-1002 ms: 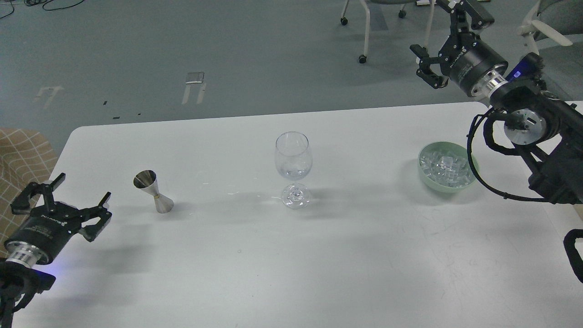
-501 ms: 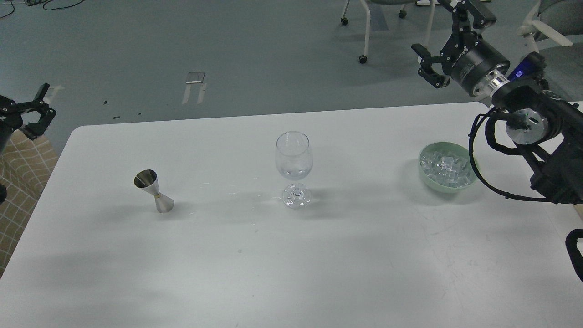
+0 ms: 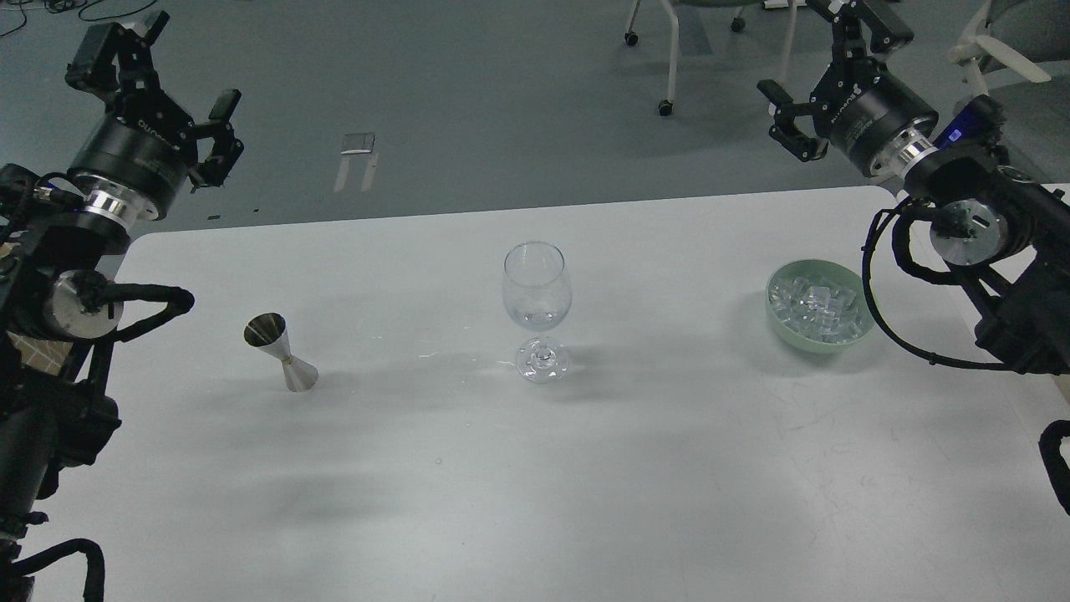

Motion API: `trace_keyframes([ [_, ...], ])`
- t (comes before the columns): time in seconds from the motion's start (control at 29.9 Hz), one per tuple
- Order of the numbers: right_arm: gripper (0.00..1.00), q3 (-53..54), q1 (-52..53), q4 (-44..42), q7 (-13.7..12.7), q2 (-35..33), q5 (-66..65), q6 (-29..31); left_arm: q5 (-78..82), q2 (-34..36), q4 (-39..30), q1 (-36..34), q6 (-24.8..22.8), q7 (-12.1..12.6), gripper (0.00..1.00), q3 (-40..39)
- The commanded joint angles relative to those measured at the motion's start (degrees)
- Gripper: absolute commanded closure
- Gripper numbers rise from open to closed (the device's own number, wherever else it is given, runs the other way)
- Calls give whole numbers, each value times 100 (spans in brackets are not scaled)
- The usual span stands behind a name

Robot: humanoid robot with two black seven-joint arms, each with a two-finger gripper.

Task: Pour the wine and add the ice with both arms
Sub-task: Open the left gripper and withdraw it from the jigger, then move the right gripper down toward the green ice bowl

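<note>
A clear wine glass [image 3: 537,309] stands upright at the middle of the white table [image 3: 535,468]; any wine in its bowl is too faint to tell. A steel jigger [image 3: 281,351] stands to its left. A pale green bowl [image 3: 819,308] heaped with ice cubes [image 3: 817,305] sits to the right. My left gripper [image 3: 155,63] is open and empty, raised beyond the table's far left corner. My right gripper [image 3: 827,63] is open and empty, raised beyond the far right corner, behind the bowl.
Chair legs on castors [image 3: 669,58] stand on the grey floor beyond the table. A tan checked cloth [image 3: 33,355] shows at the left edge behind my left arm. Small droplets [image 3: 435,355] lie on the table between jigger and glass.
My left arm has swung up from the table's near left edge to high over the far left corner. The right gripper has shifted only slightly. Glass, jigger and bowl have not moved.
</note>
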Motion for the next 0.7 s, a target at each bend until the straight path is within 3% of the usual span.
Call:
trace_keyframes([
  [0.0, 0, -10, 18, 10, -19, -105, -32, 0, 1, -282, 34, -4, 166, 17, 2, 87],
  [0.17, 0, -202, 27, 263, -19, -508, -891, -44, -52, -388, 52, -21, 141, -149, 2, 87],
  [0.3, 0, -387, -8, 694, -1, -1071, -1481, -61, -140, -449, 192, 5, 79, -106, 2, 105],
  [0.4, 0, -677, -78, 1213, 7, -1695, -2026, -316, -158, -467, 227, 31, -202, -62, 2, 245],
  [0.53, 0, -976, -201, 1888, 16, -2362, -2929, -658, -114, -449, 219, -30, -211, -53, 2, 789],
  [0.67, 0, -1020, -527, 2523, 25, -2742, -4101, -1186, -78, -493, 210, -39, -202, -62, 2, 834],
])
